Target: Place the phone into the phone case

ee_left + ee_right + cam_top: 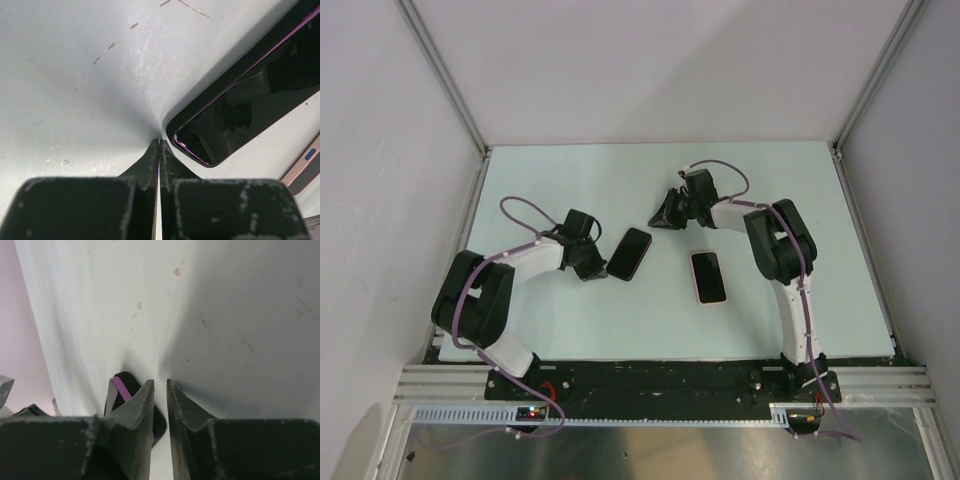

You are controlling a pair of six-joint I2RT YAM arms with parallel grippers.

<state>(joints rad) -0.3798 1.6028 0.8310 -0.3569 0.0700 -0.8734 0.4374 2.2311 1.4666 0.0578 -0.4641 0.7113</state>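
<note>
The phone (pixel 630 253) lies flat left of the table's middle, black and glossy with a purple edge. My left gripper (pixel 600 271) is shut with nothing in it, its tips (pixel 158 142) on the table just beside the phone's near corner (pixel 200 145). The phone case (pixel 708 277) is the black shell around the phone. A second phone, pink-rimmed with a dark screen, lies to the right; a pink edge of it (pixel 305 167) shows in the left wrist view. My right gripper (pixel 657 220) hovers behind both, jaws slightly open (pixel 160 382) on nothing. A dark, purple-edged corner of the phone (pixel 121 382) peeks from behind its left finger.
The white table (pixel 570 320) is closed in by pale walls at the left, right and back. Aluminium frame posts (pixel 470 130) stand at the back corners. A metal rail (pixel 650 385) carrying both arm bases runs along the near edge.
</note>
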